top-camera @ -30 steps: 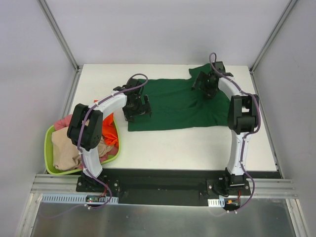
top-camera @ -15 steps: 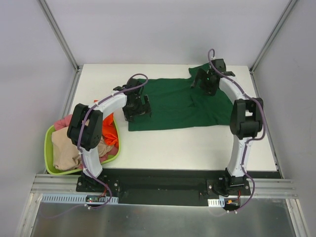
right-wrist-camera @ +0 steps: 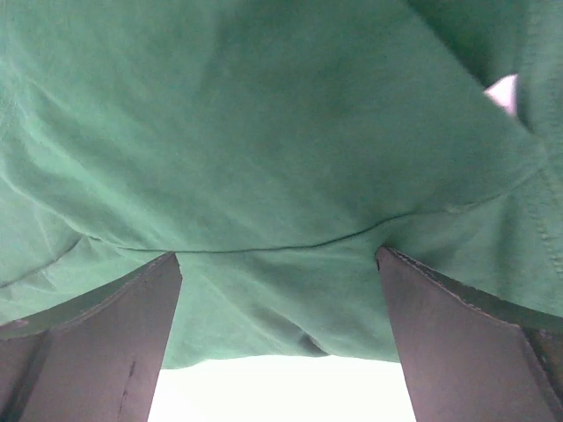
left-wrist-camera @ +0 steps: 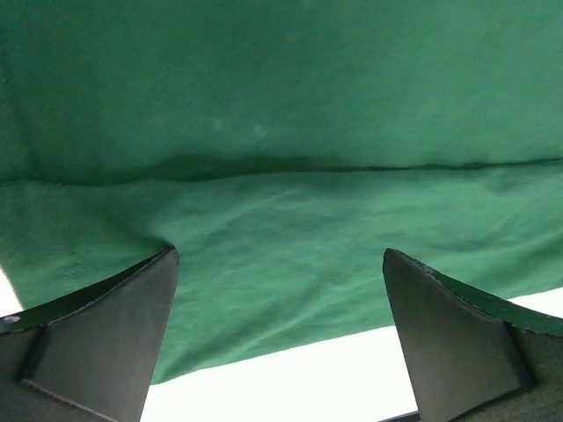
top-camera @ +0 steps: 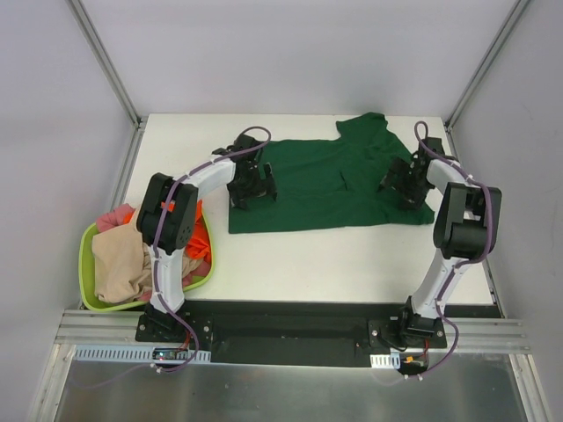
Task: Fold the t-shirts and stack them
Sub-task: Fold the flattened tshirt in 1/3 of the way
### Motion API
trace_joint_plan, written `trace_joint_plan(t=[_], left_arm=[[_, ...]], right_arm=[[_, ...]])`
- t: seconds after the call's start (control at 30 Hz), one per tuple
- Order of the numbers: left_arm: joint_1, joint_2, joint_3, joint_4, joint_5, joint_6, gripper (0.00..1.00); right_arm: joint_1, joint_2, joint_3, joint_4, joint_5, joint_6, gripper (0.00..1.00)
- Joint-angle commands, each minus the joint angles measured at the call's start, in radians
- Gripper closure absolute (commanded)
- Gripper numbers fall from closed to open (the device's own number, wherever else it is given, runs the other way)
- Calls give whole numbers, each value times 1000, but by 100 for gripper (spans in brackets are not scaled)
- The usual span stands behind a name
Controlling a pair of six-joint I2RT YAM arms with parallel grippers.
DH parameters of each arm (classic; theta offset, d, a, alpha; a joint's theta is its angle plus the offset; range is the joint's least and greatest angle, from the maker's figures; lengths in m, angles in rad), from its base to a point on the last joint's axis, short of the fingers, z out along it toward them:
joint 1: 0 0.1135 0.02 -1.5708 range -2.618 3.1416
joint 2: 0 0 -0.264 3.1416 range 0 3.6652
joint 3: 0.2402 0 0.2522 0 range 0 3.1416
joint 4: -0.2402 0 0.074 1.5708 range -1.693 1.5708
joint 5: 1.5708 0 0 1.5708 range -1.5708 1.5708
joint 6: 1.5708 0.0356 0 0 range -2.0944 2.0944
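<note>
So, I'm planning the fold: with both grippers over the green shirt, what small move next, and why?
Probably lower and close both. The left gripper and right gripper hang open over the green t-shirt, a cloth edge showing between each one's jaws, nothing pinched yet.

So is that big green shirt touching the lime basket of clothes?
Apart. In the top view a strip of white table lies between the green shirt and the basket.

White table (top-camera: 308, 259), green t-shirt (top-camera: 308, 189), basket (top-camera: 84, 264) maybe off-edge
</note>
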Motion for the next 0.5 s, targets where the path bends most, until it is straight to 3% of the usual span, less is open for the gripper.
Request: trace_joint_plan(t=[0.0, 0.23, 0.47], left_arm=[[20, -17, -57, -21, -41, 24, 1], [26, -11, -140, -21, -59, 34, 1], [18, -98, -263, -21, -18, 30, 1]], right_arm=[[-59, -4, -33, -34, -20, -20, 4], [-165, -11, -104, 6, -164, -60, 4], [-173, -137, -211, -26, -71, -38, 4]])
